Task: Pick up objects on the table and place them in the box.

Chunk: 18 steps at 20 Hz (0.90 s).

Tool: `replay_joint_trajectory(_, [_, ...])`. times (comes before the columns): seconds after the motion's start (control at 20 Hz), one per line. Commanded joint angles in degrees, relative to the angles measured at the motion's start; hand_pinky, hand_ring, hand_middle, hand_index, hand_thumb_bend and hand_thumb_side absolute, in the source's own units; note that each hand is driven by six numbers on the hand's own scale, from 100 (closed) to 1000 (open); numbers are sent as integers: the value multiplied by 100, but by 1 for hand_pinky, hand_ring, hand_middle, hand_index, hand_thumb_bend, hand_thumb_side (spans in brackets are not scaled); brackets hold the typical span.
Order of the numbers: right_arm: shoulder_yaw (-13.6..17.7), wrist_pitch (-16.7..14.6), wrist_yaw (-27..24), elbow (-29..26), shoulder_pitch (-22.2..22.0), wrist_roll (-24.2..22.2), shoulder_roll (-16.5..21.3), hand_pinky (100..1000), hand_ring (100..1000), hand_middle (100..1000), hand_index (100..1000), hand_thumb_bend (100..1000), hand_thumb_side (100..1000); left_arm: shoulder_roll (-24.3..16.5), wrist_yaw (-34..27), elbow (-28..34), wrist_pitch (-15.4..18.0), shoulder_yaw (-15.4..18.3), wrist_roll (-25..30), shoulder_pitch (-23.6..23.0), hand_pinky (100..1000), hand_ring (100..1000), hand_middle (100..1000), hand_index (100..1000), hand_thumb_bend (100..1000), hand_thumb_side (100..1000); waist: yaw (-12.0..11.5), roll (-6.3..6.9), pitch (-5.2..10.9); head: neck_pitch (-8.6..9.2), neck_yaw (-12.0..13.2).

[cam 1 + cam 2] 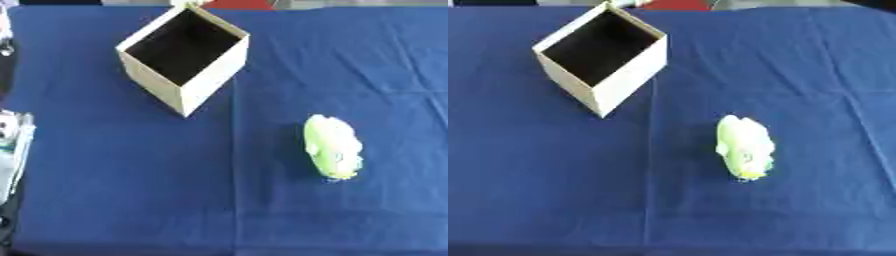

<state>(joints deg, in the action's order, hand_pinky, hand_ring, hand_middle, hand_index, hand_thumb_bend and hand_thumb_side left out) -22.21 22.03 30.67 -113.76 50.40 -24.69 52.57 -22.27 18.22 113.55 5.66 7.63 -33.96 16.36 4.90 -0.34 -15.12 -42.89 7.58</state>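
A pale green and white object [333, 146] lies on the blue cloth of the bench [131, 190], right of centre and toward the near side, well apart from the open cardboard box [185, 87], which stands at the far left with its dark inside showing and nothing visible in it. The object is an elongated, rounded lump, lumpy in outline with a yellowish tip at its near end; it may be a crumpled wrapper or a soft toy, though the view is too blurred to say which. By its look I judge it light and somewhat yielding, unlikely to break, and possibly slick if the skin is plastic. The sensible hold would be across its narrow middle, thumb on one long side and fingers on the other, coming down from above. Only part of the left hand shows, at the left edge of the left eye view, so whether the fingers are spread or curled cannot be told.
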Motion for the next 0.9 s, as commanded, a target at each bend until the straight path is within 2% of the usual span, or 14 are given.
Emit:
replay_joint_trajectory(0.05, [-155,42,-168,-83,226,-656,342,887,975,931,939,100,1000,-170,30,104,-15,30,12,28,496,615,730,871,395,717,1,-17,111,-52,7])
replay_joint_trajectory(0.35, [-572,333,-424,-83,549,-1421,288,911,983,941,977,100,1000,-166,12,104,-6,10,36,39,496,615,730,871,393,716,-24,-34,117,-10,-116])
replay_joint_trajectory(0.6, [-756,681,-782,-83,615,-1625,268,941,970,926,1000,100,864,-157,3,104,4,4,39,56,496,616,730,871,392,716,-24,-47,115,-12,-191])
replay_joint_trajectory(0.75, [-856,864,-1023,-83,620,-1672,248,949,965,925,1000,100,837,-146,-3,104,13,-4,45,71,496,616,730,871,392,715,-27,-56,118,-16,-259])
replay_joint_trajectory(0.9, [-979,896,-1247,-83,621,-1755,227,963,960,921,1000,100,761,-144,-8,104,15,-6,49,71,496,616,730,871,391,715,-30,-62,120,-13,-317])
